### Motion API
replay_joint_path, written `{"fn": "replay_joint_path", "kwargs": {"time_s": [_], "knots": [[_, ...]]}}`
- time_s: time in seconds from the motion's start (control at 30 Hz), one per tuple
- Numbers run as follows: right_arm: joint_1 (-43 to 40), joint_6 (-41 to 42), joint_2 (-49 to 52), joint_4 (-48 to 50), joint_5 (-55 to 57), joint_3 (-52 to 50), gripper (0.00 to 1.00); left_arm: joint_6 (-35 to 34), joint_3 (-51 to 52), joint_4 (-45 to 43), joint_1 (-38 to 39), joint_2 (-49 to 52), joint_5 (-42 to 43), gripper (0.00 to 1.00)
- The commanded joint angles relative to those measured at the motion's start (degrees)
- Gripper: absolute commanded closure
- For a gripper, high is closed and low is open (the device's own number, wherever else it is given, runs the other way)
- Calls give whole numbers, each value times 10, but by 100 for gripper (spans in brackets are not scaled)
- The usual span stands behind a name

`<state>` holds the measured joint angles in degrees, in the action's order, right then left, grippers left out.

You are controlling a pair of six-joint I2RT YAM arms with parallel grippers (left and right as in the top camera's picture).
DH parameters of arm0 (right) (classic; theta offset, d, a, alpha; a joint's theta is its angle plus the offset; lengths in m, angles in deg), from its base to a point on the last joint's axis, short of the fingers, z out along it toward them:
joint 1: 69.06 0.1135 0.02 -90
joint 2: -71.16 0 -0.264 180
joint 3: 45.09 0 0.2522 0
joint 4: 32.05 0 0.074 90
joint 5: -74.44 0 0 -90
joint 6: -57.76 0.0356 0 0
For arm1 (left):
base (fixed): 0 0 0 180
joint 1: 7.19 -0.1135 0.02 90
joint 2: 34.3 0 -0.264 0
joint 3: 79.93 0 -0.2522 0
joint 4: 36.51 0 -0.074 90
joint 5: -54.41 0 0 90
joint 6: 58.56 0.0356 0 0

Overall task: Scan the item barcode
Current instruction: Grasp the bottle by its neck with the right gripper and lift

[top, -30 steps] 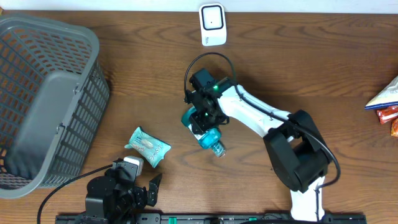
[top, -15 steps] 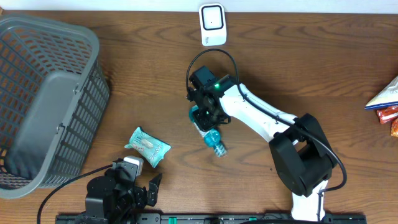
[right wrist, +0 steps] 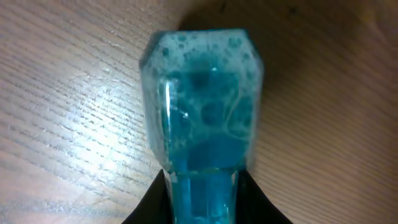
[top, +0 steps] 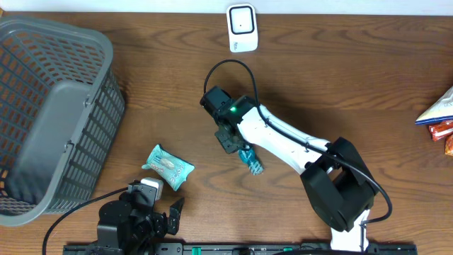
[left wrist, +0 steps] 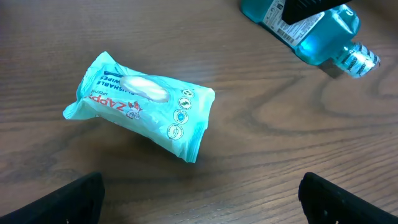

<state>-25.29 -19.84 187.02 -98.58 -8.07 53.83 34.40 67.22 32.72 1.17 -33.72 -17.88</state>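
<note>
Even, bright light falls from above. In the right wrist view the blue bottle (right wrist: 202, 106) looks soft and blurred, with pale glare on the table (right wrist: 74, 112) left of it and dark shadow above it

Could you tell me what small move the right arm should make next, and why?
Probably lift the bottle and carry it toward the scanner at the far edge: the right gripper appears closed on it, yet it sits well short of the scanner.
</note>
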Motion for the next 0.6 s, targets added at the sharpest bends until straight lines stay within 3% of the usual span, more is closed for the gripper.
{"fn": "replay_joint_path", "kwargs": {"time_s": [0.0,0.3,0.57], "knots": [[0,10,-3,8,8,0,99,-1,-1,7,0,-2,3,1],[-21,-26,-8,63,-125,-23,99,-1,-1,7,0,-2,3,1],[-134,-164,-23,78,-491,-30,99,-1,-1,7,0,-2,3,1]]}}
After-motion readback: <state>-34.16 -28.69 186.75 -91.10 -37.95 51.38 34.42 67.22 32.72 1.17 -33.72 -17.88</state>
